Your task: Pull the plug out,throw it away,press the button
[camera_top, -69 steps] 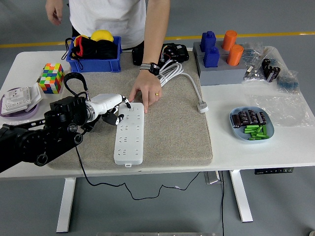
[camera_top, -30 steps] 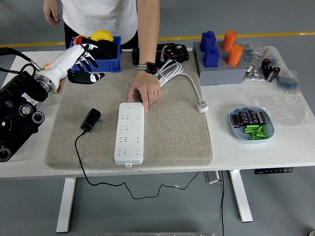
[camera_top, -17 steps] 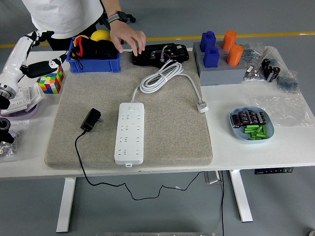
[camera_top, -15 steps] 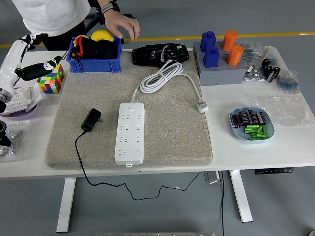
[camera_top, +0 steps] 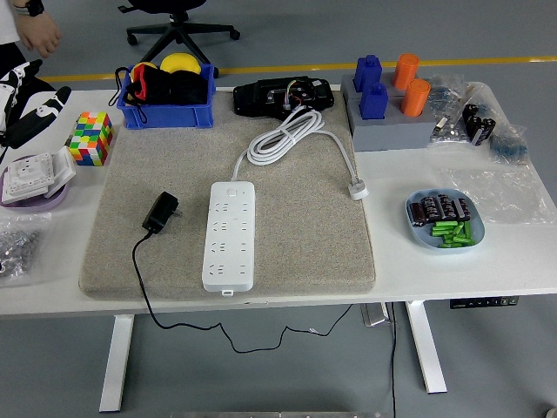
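While the black plug (camera_top: 161,212) lies unplugged on the grey mat (camera_top: 296,252), just left of the white power strip (camera_top: 230,235) and not touching it, its cord trails off the mat's near edge. In the head view, the robot's left hand (camera_top: 26,111) shows only partly at the far left edge, well apart from plug and strip; its fingers are spread open. A person's hand (camera_top: 39,30) hangs at the top left corner.

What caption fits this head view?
Black plug adapter lies unplugged beside the white power strip on the grey mat.
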Robot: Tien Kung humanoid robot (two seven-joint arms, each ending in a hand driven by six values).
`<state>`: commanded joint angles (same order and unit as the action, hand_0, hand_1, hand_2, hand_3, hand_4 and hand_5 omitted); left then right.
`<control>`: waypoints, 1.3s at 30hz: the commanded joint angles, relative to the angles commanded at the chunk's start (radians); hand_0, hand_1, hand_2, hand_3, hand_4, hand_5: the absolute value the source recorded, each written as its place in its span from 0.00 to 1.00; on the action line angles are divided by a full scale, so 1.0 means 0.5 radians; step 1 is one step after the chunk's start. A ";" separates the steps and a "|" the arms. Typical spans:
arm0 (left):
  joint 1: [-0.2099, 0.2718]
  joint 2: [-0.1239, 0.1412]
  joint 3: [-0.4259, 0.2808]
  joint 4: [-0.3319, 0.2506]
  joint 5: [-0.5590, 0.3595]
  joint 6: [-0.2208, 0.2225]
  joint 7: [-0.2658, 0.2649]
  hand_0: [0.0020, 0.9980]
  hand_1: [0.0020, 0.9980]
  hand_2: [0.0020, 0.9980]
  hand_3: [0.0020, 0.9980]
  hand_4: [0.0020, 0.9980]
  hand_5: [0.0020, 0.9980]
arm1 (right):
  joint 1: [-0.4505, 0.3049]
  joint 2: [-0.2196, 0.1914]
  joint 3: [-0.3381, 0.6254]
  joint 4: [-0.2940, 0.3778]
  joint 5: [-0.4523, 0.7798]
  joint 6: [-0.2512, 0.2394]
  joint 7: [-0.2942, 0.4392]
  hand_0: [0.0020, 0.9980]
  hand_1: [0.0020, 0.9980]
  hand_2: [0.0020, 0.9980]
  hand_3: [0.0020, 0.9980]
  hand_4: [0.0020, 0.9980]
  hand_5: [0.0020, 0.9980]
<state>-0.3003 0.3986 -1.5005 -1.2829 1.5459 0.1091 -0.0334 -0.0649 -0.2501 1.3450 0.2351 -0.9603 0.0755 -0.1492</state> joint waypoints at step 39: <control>0.157 -0.077 -0.061 -0.141 -0.007 -0.109 0.082 0.86 0.85 0.85 0.89 0.76 0.72 | -0.067 0.003 0.041 0.009 -0.027 -0.001 0.003 0.75 0.68 0.67 0.68 0.76 0.67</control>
<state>-0.2216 0.3603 -1.5311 -1.3534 1.5422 0.0544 0.0076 -0.0982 -0.2486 1.3656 0.2395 -0.9737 0.0748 -0.1478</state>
